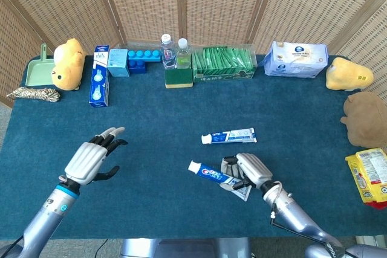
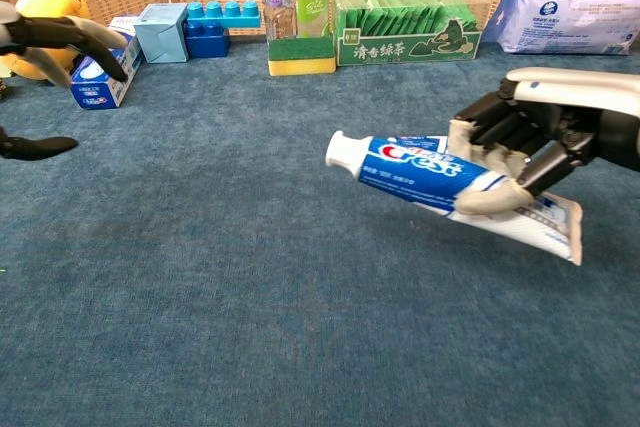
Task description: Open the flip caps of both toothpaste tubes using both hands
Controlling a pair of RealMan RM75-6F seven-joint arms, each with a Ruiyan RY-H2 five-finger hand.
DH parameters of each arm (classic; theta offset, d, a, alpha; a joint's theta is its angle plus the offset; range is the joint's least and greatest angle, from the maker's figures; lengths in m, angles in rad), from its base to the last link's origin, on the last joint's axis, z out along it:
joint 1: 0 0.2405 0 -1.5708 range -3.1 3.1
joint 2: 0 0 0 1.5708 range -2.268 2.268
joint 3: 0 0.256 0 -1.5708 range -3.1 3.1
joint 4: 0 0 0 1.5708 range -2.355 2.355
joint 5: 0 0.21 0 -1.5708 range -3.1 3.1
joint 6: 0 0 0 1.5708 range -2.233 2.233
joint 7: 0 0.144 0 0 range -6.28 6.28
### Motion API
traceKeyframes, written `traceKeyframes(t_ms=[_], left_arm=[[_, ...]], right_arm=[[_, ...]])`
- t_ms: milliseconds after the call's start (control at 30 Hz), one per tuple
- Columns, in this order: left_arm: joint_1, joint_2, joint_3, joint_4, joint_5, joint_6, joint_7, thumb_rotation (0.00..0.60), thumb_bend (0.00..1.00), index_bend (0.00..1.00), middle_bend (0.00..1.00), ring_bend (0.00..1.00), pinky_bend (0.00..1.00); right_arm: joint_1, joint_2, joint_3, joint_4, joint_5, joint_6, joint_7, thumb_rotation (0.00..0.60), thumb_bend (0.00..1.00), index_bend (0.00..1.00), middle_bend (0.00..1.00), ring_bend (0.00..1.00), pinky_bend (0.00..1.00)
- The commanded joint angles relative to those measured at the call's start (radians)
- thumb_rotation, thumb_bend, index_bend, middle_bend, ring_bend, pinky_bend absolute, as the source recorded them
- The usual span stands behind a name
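My right hand [image 1: 248,170] [image 2: 525,142] grips a blue Crest toothpaste tube [image 1: 216,176] [image 2: 430,175] by its rear half and holds it above the blue cloth, with its white cap [image 1: 193,167] [image 2: 343,150] closed and pointing left. A second toothpaste tube [image 1: 229,136] lies flat just beyond it, white cap to the left; in the chest view it is mostly hidden behind the held tube. My left hand [image 1: 91,160] [image 2: 60,37] hovers open at the left, fingers spread, holding nothing.
Along the back edge stand a toothpaste box [image 1: 100,84], blue blocks [image 1: 144,59], two bottles [image 1: 174,51] behind a sponge, a green packet box [image 1: 223,64] and a wipes pack [image 1: 296,60]. Plush toys [image 1: 66,63] [image 1: 347,75] sit at both back corners; a snack bag [image 1: 369,176] lies far right.
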Motion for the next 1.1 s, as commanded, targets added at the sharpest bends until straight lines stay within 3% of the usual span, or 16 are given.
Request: traceKeyframes(t_ms=[33,467,1100], left_arm=[[-0.048,-0.018,-0.03,-0.028,-0.079,-0.053,0.02,0.6,0.29,0.29,0.1,0.09,0.23],[-0.231,-0.039,-0.104,-0.068,-0.385,-0.243,0.001,0.6,0.28,0.3,0.08,0.07,0.25],[-0.43,-0.095,-0.124,-0.033,-0.603,-0.321,-0.029,0.6,0.28,0.3,0.07,0.06,0.26]], right_arm=[[0.009,-0.019,0.006,-0.004,0.017,0.006,-0.021,0.6,0.44,0.91,0.72,0.67,0.74],[0.014,-0.095,0.02,0.003,0.035,0.084,-0.104,0.6,0.44,0.91,0.72,0.67,0.74],[0.005,-0.126,0.014,0.001,0.001,0.123,-0.115,0.6,0.44,0.91,0.72,0.67,0.74]])
